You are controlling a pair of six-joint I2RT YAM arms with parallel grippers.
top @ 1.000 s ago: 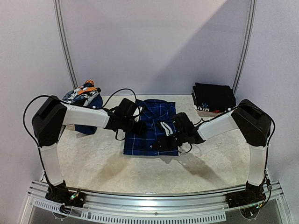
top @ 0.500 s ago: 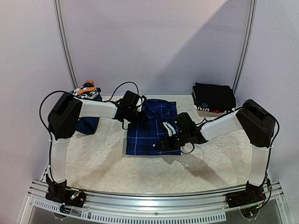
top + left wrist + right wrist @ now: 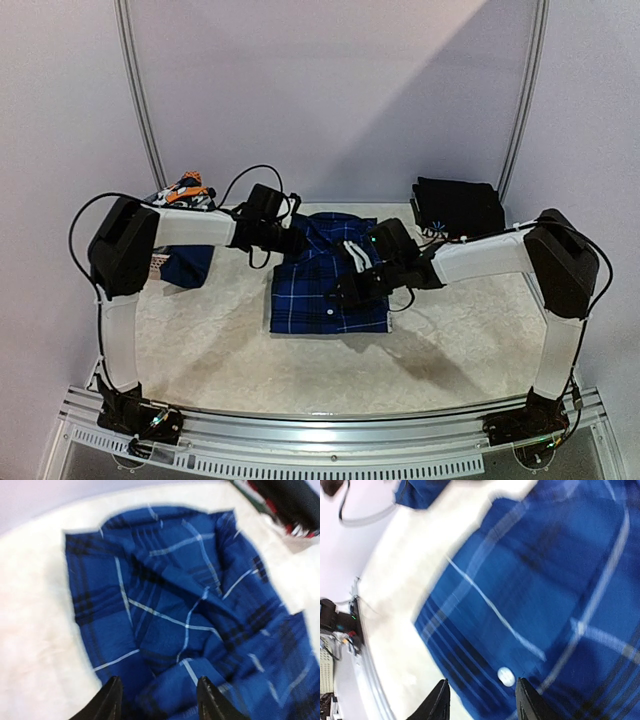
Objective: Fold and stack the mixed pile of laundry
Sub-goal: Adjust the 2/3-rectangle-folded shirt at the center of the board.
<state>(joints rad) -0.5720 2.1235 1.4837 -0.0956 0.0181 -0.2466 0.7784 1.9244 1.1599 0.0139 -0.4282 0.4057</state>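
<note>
Two robot arms reach inward over a blue plaid shirt [image 3: 305, 300] spread at ctr of the pale, marbled counter [image 3: 220, 345]. The left hand [image 3: 157, 706] hovers over the shirt's rumpled far-left part. Its black fingers [image 3: 107, 705] are parted w/ bunched plaid showing btwn them. It looks released, nothing clamped, though whether the tips brush the cloth can't be told. The right hand [image 3: 482, 702] sits low over the smoother right side of the shirt, fingers likewise apart and released. A small white button [image 3: 506, 676] lies on the cloth just ahead of the gap btwn its tips. That wrist view is blurred.

The shirt's near hem lies fairly straight, roughly parallel to the counter's near edge. Its far end is creased and folded in on itself.

Other laundry sits at the back of the counter. At back left, by the wall, is a loose heap: a grey-white-orange patterned piece [image 3: 185, 192] on top, and a dark blue garment [image 3: 186, 267] spilling toward the near side, partly hidden by the left arm. At back right is a stack of folded black garments [image 3: 458, 207] w/ a strip of white and red at its lower edge, well apart from the shirt.
</note>
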